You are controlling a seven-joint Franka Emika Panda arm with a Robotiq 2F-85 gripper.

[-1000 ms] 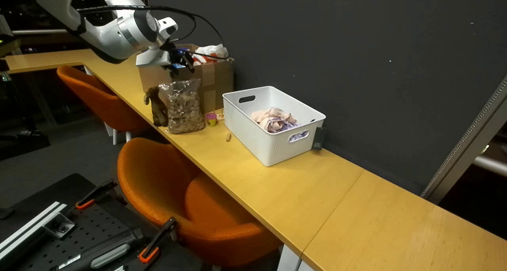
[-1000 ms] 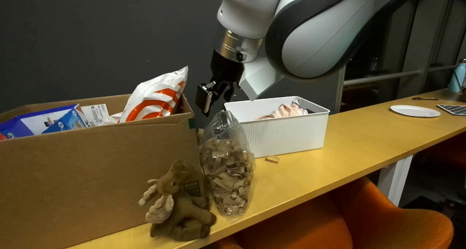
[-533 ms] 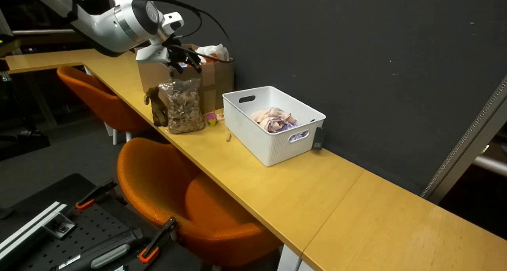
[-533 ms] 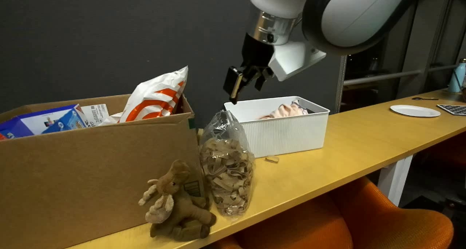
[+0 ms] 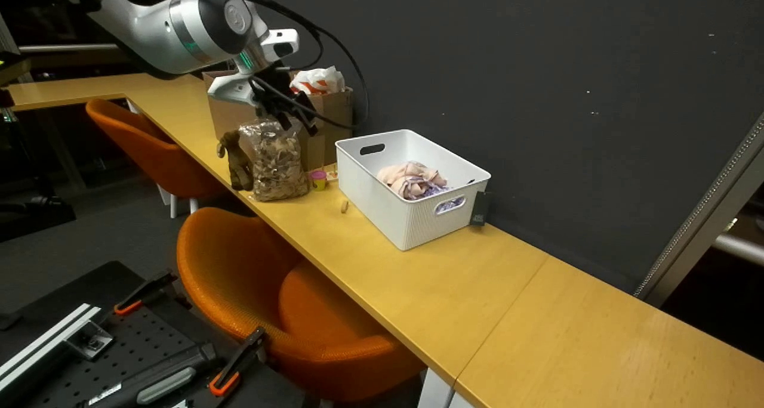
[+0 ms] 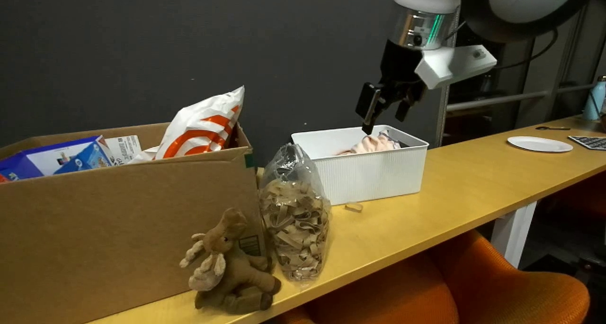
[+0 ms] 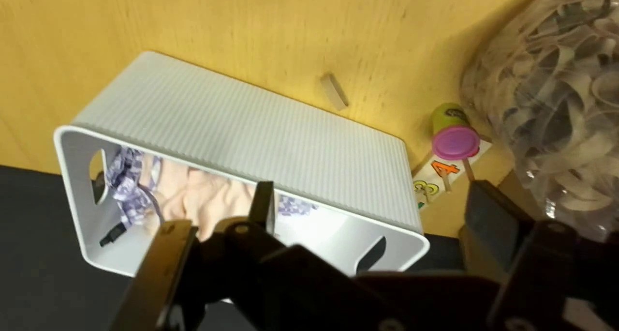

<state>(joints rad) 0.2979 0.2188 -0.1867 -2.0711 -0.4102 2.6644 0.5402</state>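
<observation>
Nearby, in an exterior view, a brown plush moose (image 6: 236, 272) sits at the near edge of a yellow wooden table (image 6: 473, 191), just in front of an open cardboard box (image 6: 118, 229) that fills the left. A blue package (image 6: 61, 156) and a white packet (image 6: 201, 127) with orange stripes show above the box's rim. On the near right, an orange chair (image 6: 511, 286) stands by the table's edge. Slightly farther than the moose and to its right, a clear plastic bag (image 6: 298, 220) full of tan strips stands upright beside the box. Beyond it a loose tan strip (image 6: 354, 207) lies on the table, close to a white bin (image 6: 374, 177). Between bag and bin, the wrist view shows a pink-lidded tub (image 7: 452, 132) just beside a numbered card (image 7: 430, 176). The bin holds crumpled peach cloth (image 7: 193, 190) and purple-checked cloth (image 7: 133, 198). The black gripper (image 6: 386, 119) hangs in the air above the table, apart from the bin, its fingers (image 7: 261, 200) well spread. Farther right lie a white plate (image 6: 539, 144) and scissors (image 6: 553, 128); at the far end stands a light-blue bottle (image 6: 595, 99).
</observation>
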